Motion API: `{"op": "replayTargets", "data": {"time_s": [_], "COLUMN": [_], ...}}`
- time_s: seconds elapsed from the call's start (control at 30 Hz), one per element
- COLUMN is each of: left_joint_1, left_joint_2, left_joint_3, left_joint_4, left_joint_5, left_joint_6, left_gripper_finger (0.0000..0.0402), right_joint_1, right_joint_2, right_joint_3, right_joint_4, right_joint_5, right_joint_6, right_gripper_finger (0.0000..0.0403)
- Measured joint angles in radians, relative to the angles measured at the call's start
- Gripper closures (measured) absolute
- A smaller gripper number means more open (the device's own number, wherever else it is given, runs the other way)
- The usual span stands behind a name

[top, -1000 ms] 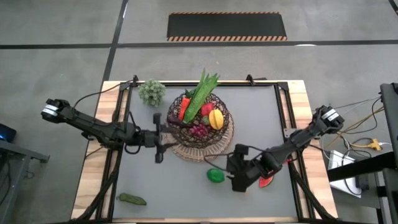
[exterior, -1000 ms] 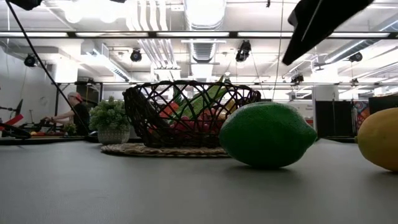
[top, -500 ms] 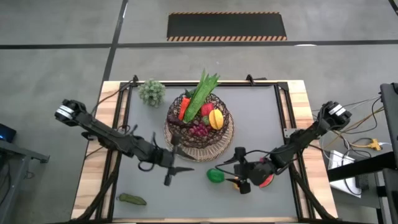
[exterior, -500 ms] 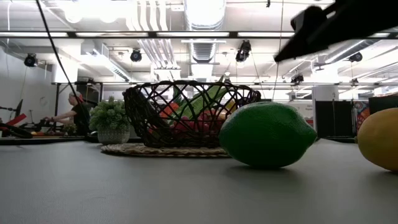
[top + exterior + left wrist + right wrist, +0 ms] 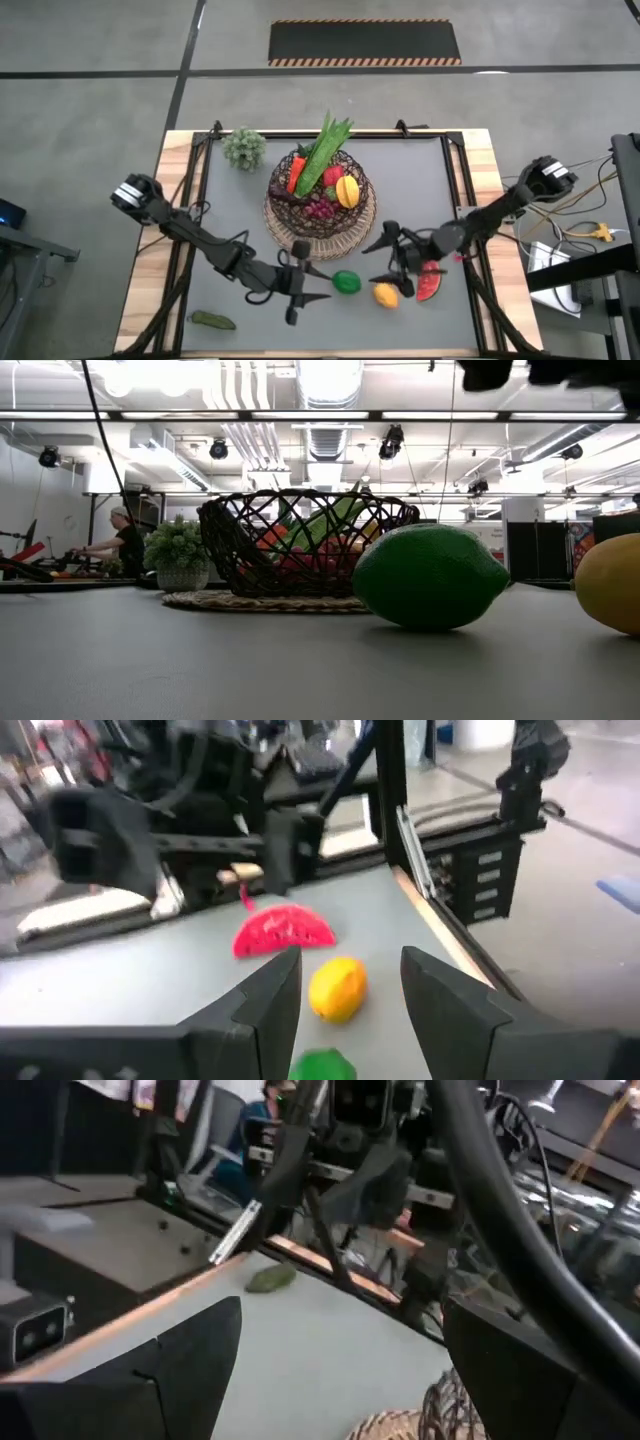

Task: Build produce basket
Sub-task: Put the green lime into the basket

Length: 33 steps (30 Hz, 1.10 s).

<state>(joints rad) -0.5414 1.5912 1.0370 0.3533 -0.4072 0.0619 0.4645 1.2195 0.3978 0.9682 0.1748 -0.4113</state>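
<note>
Basket point(image 5: 320, 205) contents show fully from above only.

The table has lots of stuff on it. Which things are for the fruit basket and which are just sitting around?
For the job:
basket, already holding produce
lime
lemon
watermelon slice

Just lying about:
bushy grey-green plant
green pickle-like thing near the table's front edge, possibly produce

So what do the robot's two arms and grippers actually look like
Both arms are slim, dark and jointed, each with a pale grey cap at the outer end and thin black cables alongside. The left gripper and right gripper each have two flat black fingers, broad and tapering.
</note>
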Motion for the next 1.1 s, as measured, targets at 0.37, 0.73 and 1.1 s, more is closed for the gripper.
{"op": "replayTargets", "data": {"time_s": [0.37,0.73,1.1], "left_joint_1": [-0.002,-0.004,0.003], "left_joint_2": [0.073,0.114,0.319], "left_joint_3": [0.093,0.128,0.431], "left_joint_4": [-0.066,-0.138,-0.552], "left_joint_5": [-0.003,-0.04,-0.054], "left_joint_6": [-0.031,-0.187,-0.155], "left_gripper_finger": [0.0246,0.0186,0.0137], "right_joint_1": [-0.274,-0.28,-0.279], "right_joint_2": [-0.126,-0.364,-0.425], "right_joint_3": [-0.129,-0.273,-0.316], "right_joint_4": [0.044,0.058,0.056], "right_joint_5": [-0.172,-0.174,-0.175], "right_joint_6": [0.043,0.086,0.139], "right_gripper_finger": [0.0076,0.0076,0.0076]}}
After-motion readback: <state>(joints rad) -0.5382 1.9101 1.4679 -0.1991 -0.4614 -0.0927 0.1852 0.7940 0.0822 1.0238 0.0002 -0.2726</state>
